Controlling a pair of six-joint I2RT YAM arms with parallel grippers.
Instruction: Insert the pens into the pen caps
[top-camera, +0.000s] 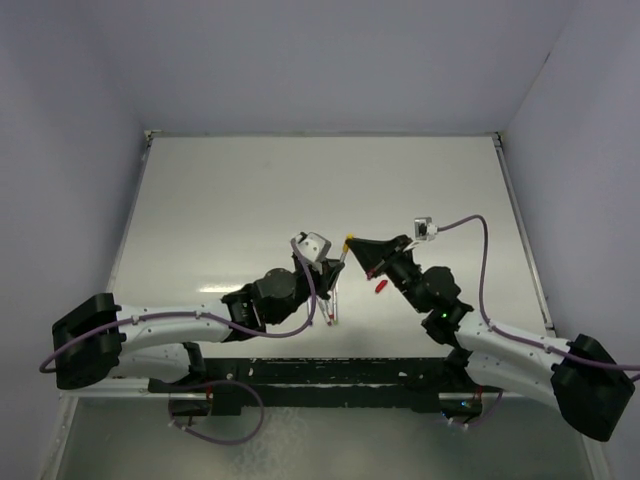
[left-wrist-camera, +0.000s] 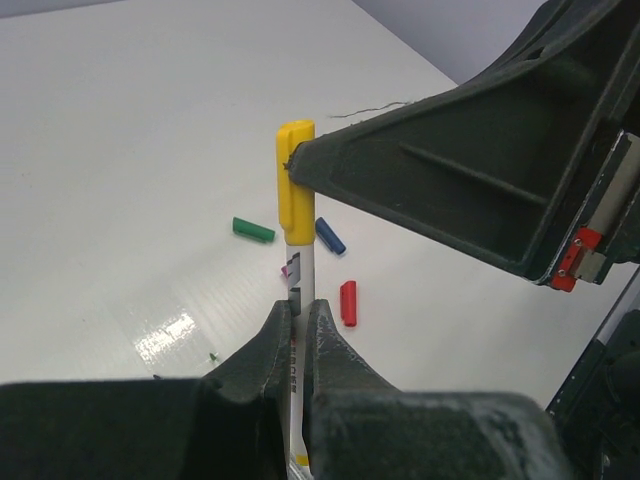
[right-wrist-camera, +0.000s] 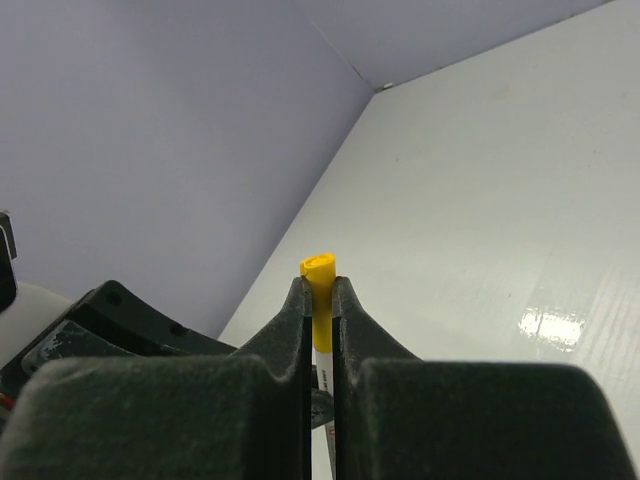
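Glossy white table (left-wrist-camera: 120, 120), smooth yellow plastic cap (left-wrist-camera: 295, 185), smooth white plastic pen (left-wrist-camera: 303, 258).

White table (left-wrist-camera: 120, 120) carries green cap (left-wrist-camera: 253, 230), blue cap (left-wrist-camera: 330, 236) and red cap (left-wrist-camera: 348, 302).

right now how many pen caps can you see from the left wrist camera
5. Yellow cap on the pen tip, pinched by the right end effector; green cap, blue cap and red cap lying on the table; purple cap mostly hidden behind the pen.
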